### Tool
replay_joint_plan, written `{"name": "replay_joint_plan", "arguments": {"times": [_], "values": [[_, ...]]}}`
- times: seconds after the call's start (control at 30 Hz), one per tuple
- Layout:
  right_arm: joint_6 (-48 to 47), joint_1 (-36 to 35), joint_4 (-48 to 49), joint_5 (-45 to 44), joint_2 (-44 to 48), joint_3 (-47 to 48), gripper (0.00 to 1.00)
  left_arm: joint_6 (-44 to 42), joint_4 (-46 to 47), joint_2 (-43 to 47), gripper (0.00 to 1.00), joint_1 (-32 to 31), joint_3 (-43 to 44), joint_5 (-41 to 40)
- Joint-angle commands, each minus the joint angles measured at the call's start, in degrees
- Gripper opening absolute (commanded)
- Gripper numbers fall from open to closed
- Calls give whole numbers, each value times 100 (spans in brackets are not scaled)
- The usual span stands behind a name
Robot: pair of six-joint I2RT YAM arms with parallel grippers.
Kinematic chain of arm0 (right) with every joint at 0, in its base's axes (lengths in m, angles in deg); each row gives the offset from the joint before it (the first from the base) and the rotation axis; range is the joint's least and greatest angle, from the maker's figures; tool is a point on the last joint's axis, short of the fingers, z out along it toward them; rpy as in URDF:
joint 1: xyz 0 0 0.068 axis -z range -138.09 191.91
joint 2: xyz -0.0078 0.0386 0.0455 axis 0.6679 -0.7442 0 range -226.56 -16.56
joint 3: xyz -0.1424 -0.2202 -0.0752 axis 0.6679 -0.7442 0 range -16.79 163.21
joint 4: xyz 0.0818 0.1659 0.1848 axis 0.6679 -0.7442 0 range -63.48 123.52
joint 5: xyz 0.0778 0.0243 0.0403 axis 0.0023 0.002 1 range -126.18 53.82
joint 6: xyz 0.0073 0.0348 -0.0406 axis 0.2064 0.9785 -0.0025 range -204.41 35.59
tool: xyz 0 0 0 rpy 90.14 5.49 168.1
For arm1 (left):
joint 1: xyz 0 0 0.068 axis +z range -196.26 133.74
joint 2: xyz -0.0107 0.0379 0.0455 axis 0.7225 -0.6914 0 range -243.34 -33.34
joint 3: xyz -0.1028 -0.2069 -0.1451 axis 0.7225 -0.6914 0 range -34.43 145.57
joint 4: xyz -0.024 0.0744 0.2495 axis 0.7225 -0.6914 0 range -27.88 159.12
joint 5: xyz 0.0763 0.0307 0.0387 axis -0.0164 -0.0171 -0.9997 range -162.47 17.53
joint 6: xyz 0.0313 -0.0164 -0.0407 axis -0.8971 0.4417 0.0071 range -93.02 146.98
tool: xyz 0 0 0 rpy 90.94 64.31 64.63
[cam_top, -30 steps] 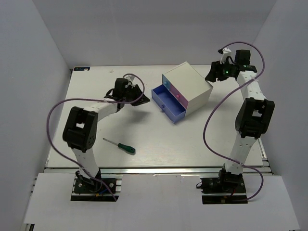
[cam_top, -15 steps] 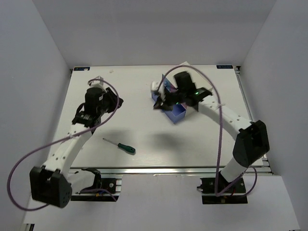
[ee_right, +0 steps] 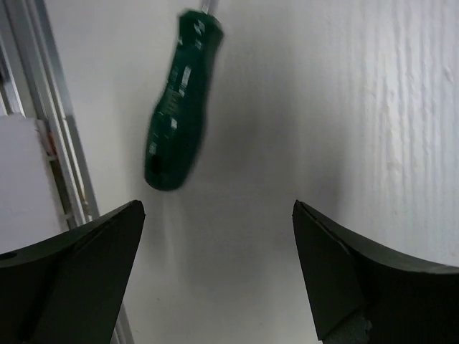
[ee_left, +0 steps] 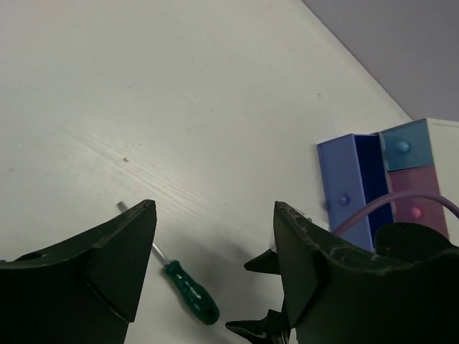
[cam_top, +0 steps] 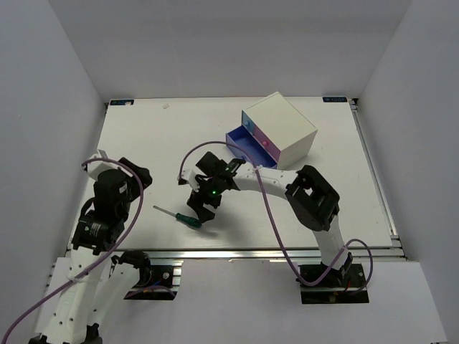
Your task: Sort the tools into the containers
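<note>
One tool shows, a green-handled screwdriver [cam_top: 188, 220] lying flat near the table's front edge. My right gripper [cam_top: 201, 209] hangs just over its handle, open and empty. In the right wrist view the handle [ee_right: 178, 100] lies ahead of the gripper [ee_right: 216, 208], toward its left finger. My left gripper [cam_top: 138, 176] is drawn back at the near left, open and empty. From there it faces the screwdriver [ee_left: 188, 291] between its fingers [ee_left: 215, 208]. The containers sit in a white cabinet [cam_top: 285, 120]. A blue drawer [cam_top: 246, 148] is pulled out and a pink drawer [ee_left: 416, 209] is shut.
The cabinet stands at the back right of the white table [cam_top: 158, 136]. A metal rail [ee_right: 44, 122] runs along the table's front edge, close to the screwdriver handle. A purple cable [cam_top: 204, 149] loops above the right wrist.
The right arm swung from the back right, over the open blue drawer, down to the screwdriver. The left arm pulled back from the table's middle to the near left.
</note>
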Motion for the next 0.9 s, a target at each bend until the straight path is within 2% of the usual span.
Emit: {"name": "replay_joint_plan", "arguments": {"times": [0.0, 0.2, 0.37, 0.6, 0.7, 0.73, 0.8, 0.87], "values": [[458, -303, 189, -161, 71, 469, 89, 237, -904, 202, 76, 31, 159, -531], [731, -601, 276, -345, -184, 688, 89, 386, -1370, 413, 76, 31, 238, -601], [1020, -813, 663, -1301, -360, 575, 89, 439, -1520, 440, 76, 31, 343, -601], [1144, -980, 857, -1936, -685, 583, 89, 509, -1862, 501, 76, 31, 519, -654], [1030, -1050, 1023, -2402, -720, 399, 78, 536, -1915, 545, 76, 31, 520, -663], [917, -1068, 1059, -2481, -712, 338, 70, 553, -1907, 545, 76, 31, 511, -663], [819, -1068, 1156, -2841, -703, 101, 62, 588, -1889, 554, 76, 31, 485, -663], [688, -1024, 1164, -2973, -668, -49, 47, 588, -1810, 563, 76, 31, 414, -645]]}}
